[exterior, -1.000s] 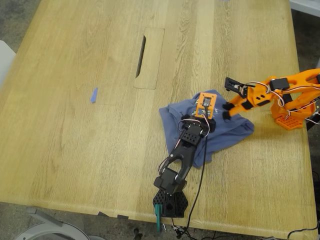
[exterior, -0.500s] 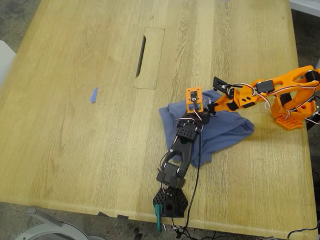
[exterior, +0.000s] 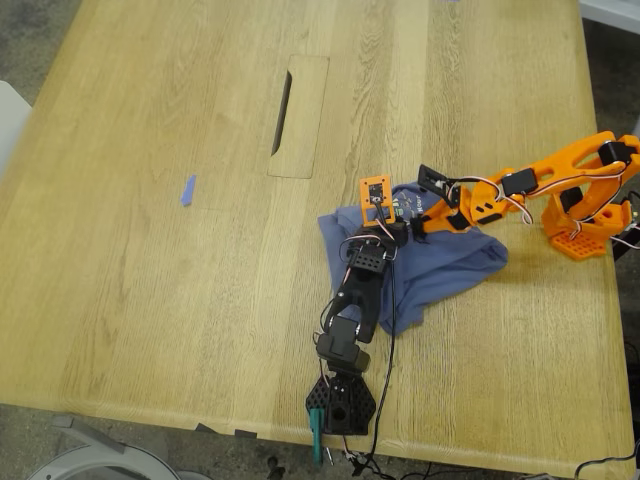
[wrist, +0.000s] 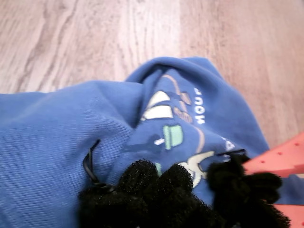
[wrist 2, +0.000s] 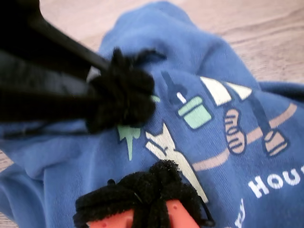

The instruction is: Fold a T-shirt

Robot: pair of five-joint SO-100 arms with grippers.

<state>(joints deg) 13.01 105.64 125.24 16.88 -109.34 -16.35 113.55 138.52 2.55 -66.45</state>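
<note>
Slate-blue T-shirt (exterior: pixel 440 262), crumpled.
Lies bunched on wood, exterior view's right, cartoon print and white lettering up.

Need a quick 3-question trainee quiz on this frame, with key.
1. True or false: the T-shirt lies flat and fully spread out.
2. Where is the blue scrap? A: on the T-shirt. B: on the bare table, apart from the T-shirt, toward the exterior view's left. C: under an arm.
3. What colour is the lettering beside the cartoon print?

Key: 1 false, it is bunched up. 2 B. 3 white.
</note>
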